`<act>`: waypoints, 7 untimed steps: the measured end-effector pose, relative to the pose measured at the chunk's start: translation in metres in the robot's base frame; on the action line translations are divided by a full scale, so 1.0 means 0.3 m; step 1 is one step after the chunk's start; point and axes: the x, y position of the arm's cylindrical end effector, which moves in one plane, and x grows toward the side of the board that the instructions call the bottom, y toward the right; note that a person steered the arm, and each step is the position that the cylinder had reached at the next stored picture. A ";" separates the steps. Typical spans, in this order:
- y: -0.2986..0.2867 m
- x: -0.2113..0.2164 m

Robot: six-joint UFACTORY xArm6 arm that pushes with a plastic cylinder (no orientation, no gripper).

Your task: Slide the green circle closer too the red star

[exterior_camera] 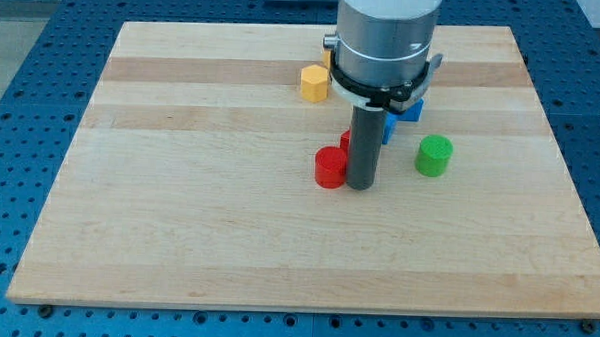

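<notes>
The green circle (434, 155) stands on the wooden board (179, 204), right of centre. My tip (359, 186) rests on the board about a block's width to the green circle's left. A red cylinder (330, 168) touches the rod's left side. A second red block (345, 140) peeks out just above the red cylinder. It is mostly hidden by the rod, so its shape cannot be made out.
A yellow hexagon (314, 82) lies toward the view's top, left of the arm. A blue block (406, 111) sits above the green circle, partly hidden by the arm's grey housing (385, 36). A blue perforated table surrounds the board.
</notes>
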 end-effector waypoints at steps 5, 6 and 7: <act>0.399 0.041; 0.473 -0.022; 0.489 -0.057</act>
